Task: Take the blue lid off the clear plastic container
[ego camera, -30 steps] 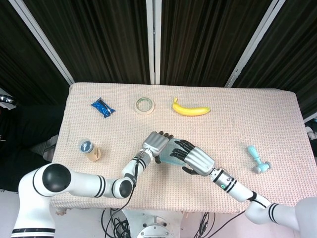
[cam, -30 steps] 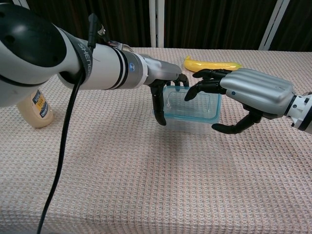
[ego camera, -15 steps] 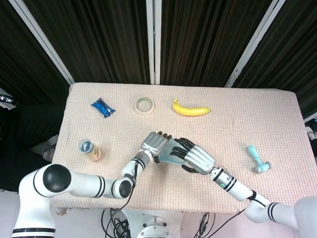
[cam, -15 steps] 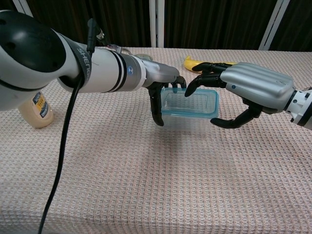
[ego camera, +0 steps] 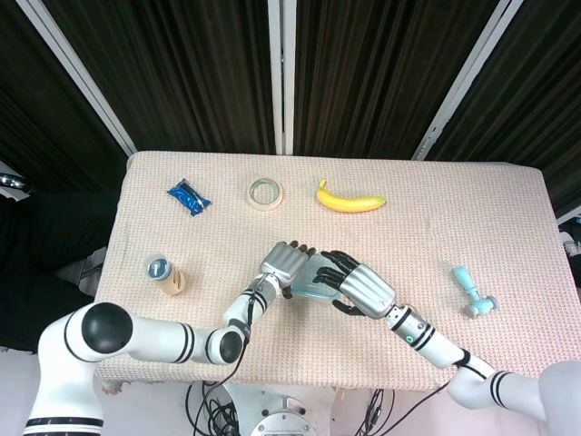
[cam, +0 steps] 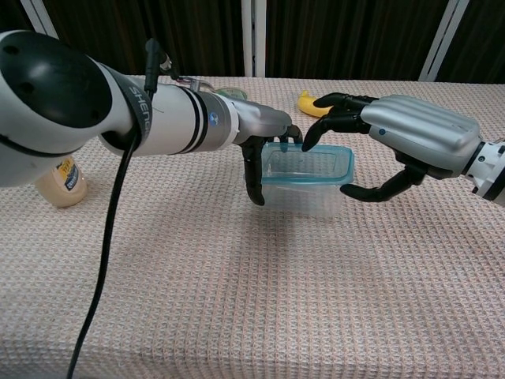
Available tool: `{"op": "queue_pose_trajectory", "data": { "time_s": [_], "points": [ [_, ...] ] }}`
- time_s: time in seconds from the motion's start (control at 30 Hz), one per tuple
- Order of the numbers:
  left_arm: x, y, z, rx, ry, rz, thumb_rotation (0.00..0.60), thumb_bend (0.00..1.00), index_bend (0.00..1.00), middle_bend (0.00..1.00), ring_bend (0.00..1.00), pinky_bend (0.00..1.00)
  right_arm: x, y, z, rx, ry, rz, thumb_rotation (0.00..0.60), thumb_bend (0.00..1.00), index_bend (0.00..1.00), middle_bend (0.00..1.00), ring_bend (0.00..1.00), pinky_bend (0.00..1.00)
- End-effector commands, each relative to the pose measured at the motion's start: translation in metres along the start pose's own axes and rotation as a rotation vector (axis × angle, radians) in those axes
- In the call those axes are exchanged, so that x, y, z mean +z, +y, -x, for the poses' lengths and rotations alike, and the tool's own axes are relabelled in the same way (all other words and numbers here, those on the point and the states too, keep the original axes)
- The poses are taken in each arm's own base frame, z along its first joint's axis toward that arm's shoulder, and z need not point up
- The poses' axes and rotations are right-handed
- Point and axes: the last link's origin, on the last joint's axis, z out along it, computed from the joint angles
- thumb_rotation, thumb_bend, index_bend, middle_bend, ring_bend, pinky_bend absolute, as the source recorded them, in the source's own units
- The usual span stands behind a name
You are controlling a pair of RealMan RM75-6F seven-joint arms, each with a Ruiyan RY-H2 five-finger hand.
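Note:
The clear plastic container (cam: 304, 196) with its blue lid (cam: 306, 164) sits level in the middle of the table, also visible from above as the container (ego camera: 315, 282). My left hand (cam: 264, 154) (ego camera: 286, 262) grips its left end, fingers hooked down over the lid's edge. My right hand (cam: 402, 138) (ego camera: 360, 287) arches over the right end, with its fingertips (cam: 309, 140) on the lid's far rim and its thumb against the right end. The lid is seated on the container. Whether the base touches the cloth I cannot tell.
A banana (ego camera: 349, 200) and a tape roll (ego camera: 265, 192) lie at the back, with a blue packet (ego camera: 188, 196) at the back left. A small bottle (ego camera: 165, 274) stands at the left and a light-blue tool (ego camera: 472, 291) lies at the right. The table has a pink woven cloth (ego camera: 436, 227).
The container was tipped toward the chest camera and now lies level. My right hand rose slightly, its fingers staying on the far rim. The left hand kept its hold.

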Motion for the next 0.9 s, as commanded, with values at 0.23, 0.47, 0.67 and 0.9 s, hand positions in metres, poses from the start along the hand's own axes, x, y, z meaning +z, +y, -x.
{"op": "queue_pose_trajectory", "data": {
  "time_s": [0.23, 0.47, 0.67, 0.9],
  "points": [
    [-0.003, 0.0, 0.0, -0.001, 0.003, 0.014, 0.6, 0.16, 0.19, 0.25, 0.12, 0.3, 0.004, 0.002, 0.002, -0.021, 0.021, 0.006, 0.6, 0.32, 0.35, 0.31, 0.1, 0.21],
    [-0.008, 0.001, -0.001, -0.015, 0.013, 0.037, 0.6, 0.16, 0.13, 0.21, 0.11, 0.29, 0.008, 0.002, 0.005, -0.024, 0.032, 0.015, 0.6, 0.33, 0.38, 0.33, 0.13, 0.24],
    [-0.01, 0.0, -0.002, -0.038, 0.041, 0.043, 0.6, 0.15, 0.07, 0.12, 0.01, 0.12, 0.008, 0.002, 0.007, -0.012, 0.052, 0.03, 0.6, 0.33, 0.46, 0.33, 0.13, 0.24],
    [-0.016, -0.008, -0.001, 0.001, 0.091, 0.03, 0.6, 0.05, 0.03, 0.04, 0.0, 0.06, 0.01, 0.002, 0.009, -0.008, 0.097, 0.043, 0.6, 0.3, 0.58, 0.35, 0.13, 0.24]
  ]
}}
